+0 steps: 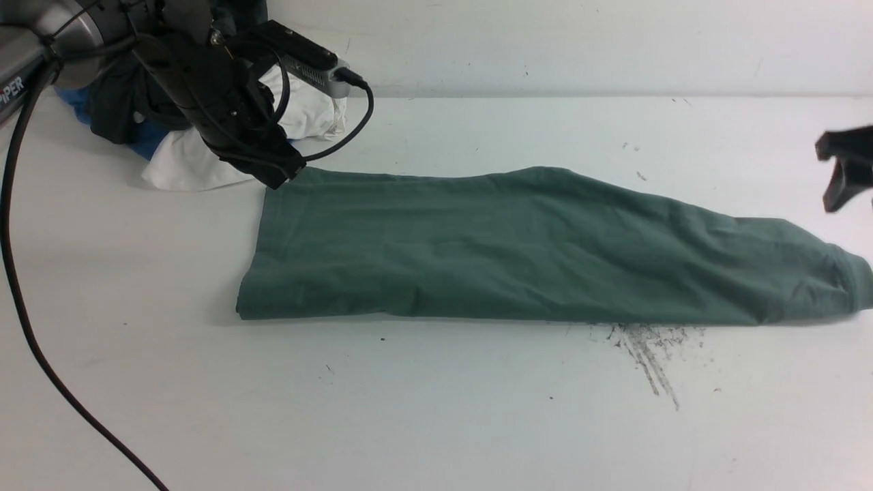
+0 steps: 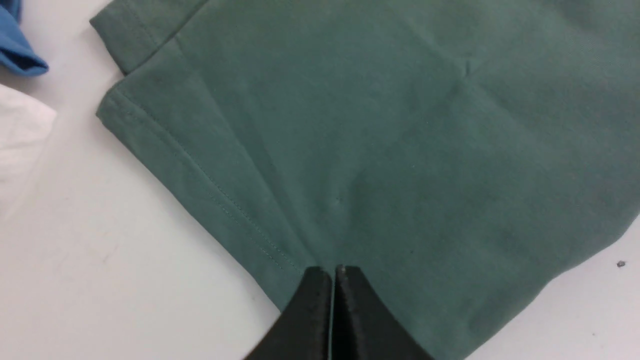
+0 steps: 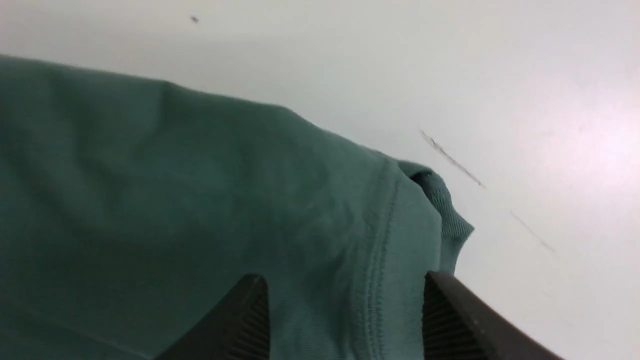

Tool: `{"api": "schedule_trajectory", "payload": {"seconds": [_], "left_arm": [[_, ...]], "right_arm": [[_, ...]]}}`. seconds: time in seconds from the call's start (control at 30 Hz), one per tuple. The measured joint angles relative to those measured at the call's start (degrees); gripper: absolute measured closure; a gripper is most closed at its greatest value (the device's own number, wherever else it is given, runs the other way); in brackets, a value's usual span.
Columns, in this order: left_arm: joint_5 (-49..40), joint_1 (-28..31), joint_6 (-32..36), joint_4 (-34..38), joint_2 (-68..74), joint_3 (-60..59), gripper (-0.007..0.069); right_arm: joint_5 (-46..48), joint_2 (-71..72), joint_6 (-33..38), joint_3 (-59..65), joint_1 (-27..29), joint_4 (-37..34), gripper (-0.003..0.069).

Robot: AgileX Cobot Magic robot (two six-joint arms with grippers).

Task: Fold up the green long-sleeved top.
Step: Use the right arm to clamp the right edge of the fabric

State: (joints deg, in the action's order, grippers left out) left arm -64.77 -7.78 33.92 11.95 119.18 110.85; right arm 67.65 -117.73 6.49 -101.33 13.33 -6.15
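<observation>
The green long-sleeved top (image 1: 518,252) lies on the table (image 1: 436,423) as one long strip, already doubled lengthwise, running from centre left to the right edge of the front view. The left end effector (image 1: 283,174), at the upper left, has its fingers pressed together in the air above the strip's far left corner. It is pinching no cloth. The right end effector (image 1: 842,170), at the right edge, hangs with its fingers apart above the strip's narrow end, straddling a stitched seam beside a ribbed band (image 3: 442,205). The step looks like a crosswise fold, and to do it well the right side should grip every layer at that seam. The hem should then travel low and level so it lands square, clear of the pile of clothes (image 1: 204,160) behind the left arm.
</observation>
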Motion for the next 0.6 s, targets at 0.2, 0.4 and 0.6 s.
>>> {"api": "schedule_trajectory", "payload": {"seconds": [0.2,0.4,0.6], "left_arm": [[0.00,0.00,0.30,0.11,0.00,0.00,0.0632],[-0.06,0.00,0.58,0.11,0.00,0.00,0.0632],[-0.13,0.00,0.63,0.11,0.00,0.00,0.0632]], "right_arm": [[-9.66,-1.78,-1.58,8.97,3.13,-0.75,0.0248],[-12.66,-6.00,-2.05,10.23,3.48,-0.98,0.0169],[-12.95,-6.25,-1.34,10.12,3.48,-1.17,0.0174]]}}
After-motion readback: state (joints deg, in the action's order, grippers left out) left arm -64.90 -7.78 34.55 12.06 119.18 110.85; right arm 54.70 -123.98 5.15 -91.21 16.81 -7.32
